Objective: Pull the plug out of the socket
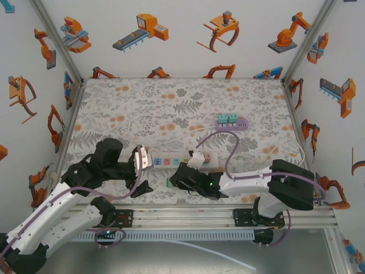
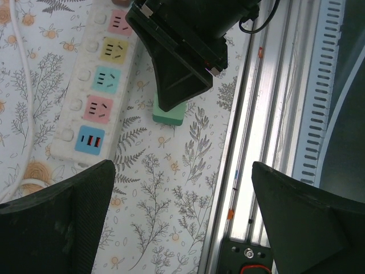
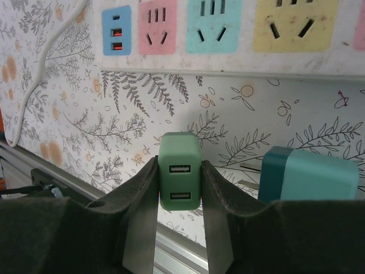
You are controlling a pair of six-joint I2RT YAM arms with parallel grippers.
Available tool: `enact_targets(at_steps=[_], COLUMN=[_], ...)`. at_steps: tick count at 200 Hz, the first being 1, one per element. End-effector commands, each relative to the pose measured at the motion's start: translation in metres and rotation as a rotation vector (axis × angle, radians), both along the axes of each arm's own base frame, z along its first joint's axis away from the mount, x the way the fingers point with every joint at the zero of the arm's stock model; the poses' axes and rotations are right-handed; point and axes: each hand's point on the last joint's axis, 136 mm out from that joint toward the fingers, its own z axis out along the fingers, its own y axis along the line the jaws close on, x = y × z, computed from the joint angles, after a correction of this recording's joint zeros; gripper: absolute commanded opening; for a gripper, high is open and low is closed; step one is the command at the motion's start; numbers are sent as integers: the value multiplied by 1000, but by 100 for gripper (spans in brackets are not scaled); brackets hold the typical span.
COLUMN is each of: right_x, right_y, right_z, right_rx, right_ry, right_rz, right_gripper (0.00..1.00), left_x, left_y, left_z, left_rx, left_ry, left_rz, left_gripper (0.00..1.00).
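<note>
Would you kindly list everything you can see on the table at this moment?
Power strip: one, white with coloured sockets, mid-table.
Second strip: one, purple, far right.
White cable: one, white, left of the strip.
Purple cable: one, purple, on the right arm.
Charger: one, green, near the front rail.
Adapter: one, teal, beside the charger.
Left gripper: one, black, open.
Right gripper: one, black, shut on the charger.

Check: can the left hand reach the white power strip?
Probably yes: left hand is open at the strip's end, sockets exposed from above. The right hand, gripping the green charger, crowds the near side.
</note>
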Motion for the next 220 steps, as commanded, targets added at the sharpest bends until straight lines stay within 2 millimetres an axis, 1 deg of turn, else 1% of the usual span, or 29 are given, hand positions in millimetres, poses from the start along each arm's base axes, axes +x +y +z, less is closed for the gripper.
enact_targets(at_steps=[1,28,57,84,114,149,188,204,220], right_x=[4,3,4,4,4,5,7,11,14], right_y=[-4,-10,-17,-19,-19,-24,-31,-36,-37], right_z=[-4,-9,-8,-8,-5,1,16,25,36], right_rx=[-30,-57,-119,-134,-134,-153,-180,-186,-221], right_ry=[-11,10,14,16,11,-6,-49,-69,-110], right_rz=[-42,-62,-74,-75,-70,-66,-61,-73,-43], right_gripper=[31,33,36,39,42,42,42,43,43], left_x=[-4,-1,0,1,2,3,5,6,7], left_y=[-1,-1,-1,-2,-2,-2,0,0,0], left_z=[-4,-6,-5,-5,-4,-5,-7,-6,-5], left_rx=[3,13,10,5,3,2,9,10,8], left_ry=[-2,-2,-1,-6,-9,-10,-11,-11,-10], left_rz=[-32,-15,-9,-4,-4,2,17,27,35], left_gripper=[97,97,97,97,97,97,97,97,97])
